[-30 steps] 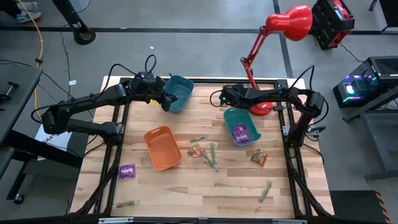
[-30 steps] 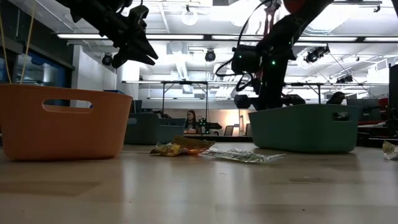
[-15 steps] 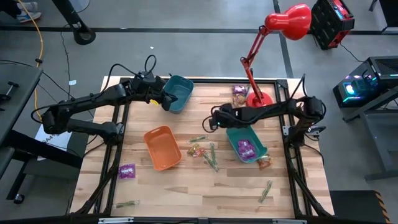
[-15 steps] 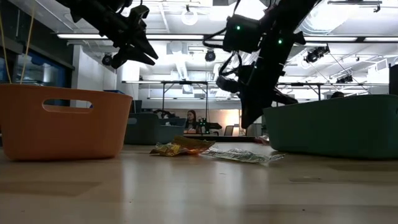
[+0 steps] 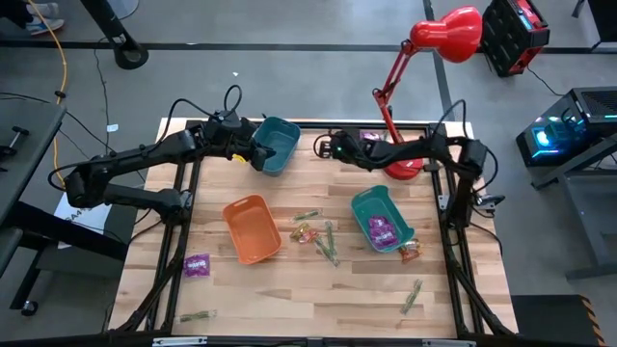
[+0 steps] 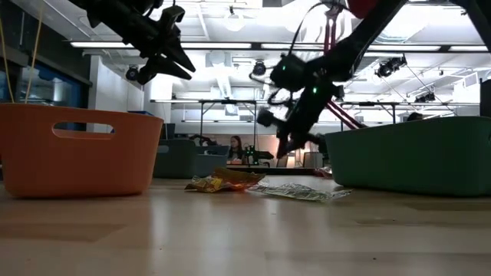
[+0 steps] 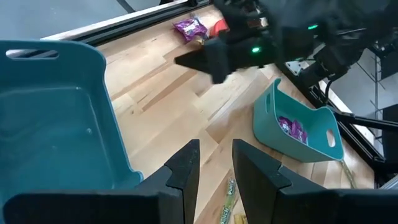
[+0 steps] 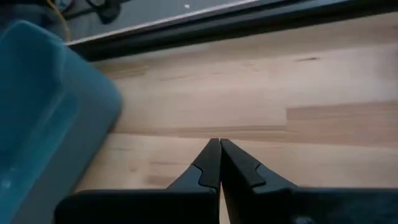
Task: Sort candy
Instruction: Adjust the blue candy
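Note:
My left gripper (image 5: 258,157) hovers open at the near rim of the blue bin (image 5: 280,140), holding nothing. My right gripper (image 5: 321,146) is shut and empty, raised over bare wood just right of that bin (image 8: 43,106). Purple packets (image 5: 382,231) lie in the teal bin (image 5: 362,207). One purple packet (image 5: 197,264) lies on the table at the left, another (image 5: 371,138) by the lamp base. Orange-brown pieces (image 5: 304,233) and green sticks (image 5: 330,243) lie between the orange bin (image 5: 253,229) and the teal one.
A red desk lamp (image 5: 405,166) stands at the far right of the table. More green sticks lie near the near edge (image 5: 412,294) and at the near left (image 5: 198,315). An orange-brown piece (image 5: 410,251) lies beside the teal bin. Bare wood shows at the near middle.
My right gripper swung from over the teal bin toward the near edge and left, then back toward the far edge, ending beside the blue bin. The teal bin slid toward the near right and turned a little. The purple packet by the lamp base came into view.

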Controlling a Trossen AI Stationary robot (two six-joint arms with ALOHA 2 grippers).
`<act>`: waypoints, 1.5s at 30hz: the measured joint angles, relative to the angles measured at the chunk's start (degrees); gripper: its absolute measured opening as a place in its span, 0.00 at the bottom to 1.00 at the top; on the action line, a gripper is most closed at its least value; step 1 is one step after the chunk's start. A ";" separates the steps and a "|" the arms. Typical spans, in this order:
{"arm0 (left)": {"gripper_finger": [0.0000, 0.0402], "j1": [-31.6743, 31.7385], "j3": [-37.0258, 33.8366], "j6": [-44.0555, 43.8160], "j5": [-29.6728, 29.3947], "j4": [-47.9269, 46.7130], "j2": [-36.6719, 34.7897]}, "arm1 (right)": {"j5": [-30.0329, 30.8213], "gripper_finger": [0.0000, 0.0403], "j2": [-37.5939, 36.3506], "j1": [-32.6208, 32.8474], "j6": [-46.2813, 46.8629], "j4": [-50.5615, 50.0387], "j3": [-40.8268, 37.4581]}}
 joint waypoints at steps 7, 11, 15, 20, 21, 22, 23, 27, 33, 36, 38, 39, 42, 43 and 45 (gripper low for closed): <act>0.22 0.00 0.00 0.84 -0.03 0.08 0.00 | 6.54 0.00 3.96 -2.95 8.44 -6.25 -0.04; 0.22 -0.02 0.00 0.80 -0.03 0.14 0.00 | 10.57 0.00 4.62 -3.21 7.73 -4.28 -0.02; 0.22 0.00 0.00 0.96 -0.06 0.20 0.00 | 16.12 0.00 4.62 -3.66 7.98 -4.12 -0.02; 0.22 0.00 0.00 1.40 -0.12 0.31 0.00 | 18.57 0.00 4.86 -5.30 7.58 -4.15 -0.02; 0.22 0.00 0.00 1.50 -0.10 0.30 0.00 | 19.11 0.00 4.90 -5.57 7.53 -4.30 -0.02; 0.22 -0.02 0.00 1.77 -0.12 0.32 0.00 | 20.07 0.00 4.90 -5.76 7.63 -4.61 -0.02; 0.22 -0.02 0.00 1.93 -0.12 0.34 0.00 | 20.95 0.00 4.90 -5.87 7.92 -4.91 -0.02; 0.22 -0.04 0.00 2.74 -0.12 0.34 0.00 | 21.61 0.00 4.90 -6.13 7.96 -5.42 -0.02; 0.22 -0.04 0.00 3.89 -0.12 0.36 0.00 | 21.21 0.00 5.05 -6.33 10.51 -13.23 0.00; 0.22 -0.04 0.00 4.22 -0.19 0.36 0.00 | 21.17 0.00 5.14 -6.44 13.15 -16.87 -0.01; 0.22 -0.04 0.00 4.31 -0.33 0.38 -0.01 | 20.59 0.00 5.14 -6.44 13.52 -17.35 0.00; 0.22 -0.04 0.00 4.32 -0.36 0.38 -0.01 | 19.72 0.00 5.14 -6.44 13.16 -17.32 0.00; 0.22 -0.04 0.00 4.32 -0.36 0.38 0.00 | 16.94 0.00 5.14 -6.44 11.93 -17.24 0.00; 0.22 -0.04 0.00 4.31 -0.38 0.38 0.00 | 16.21 0.00 5.14 -6.29 11.37 -17.25 0.00; 0.22 -0.04 0.00 4.32 -0.36 0.40 -0.01 | 15.53 0.00 5.35 -5.48 10.56 -17.33 0.04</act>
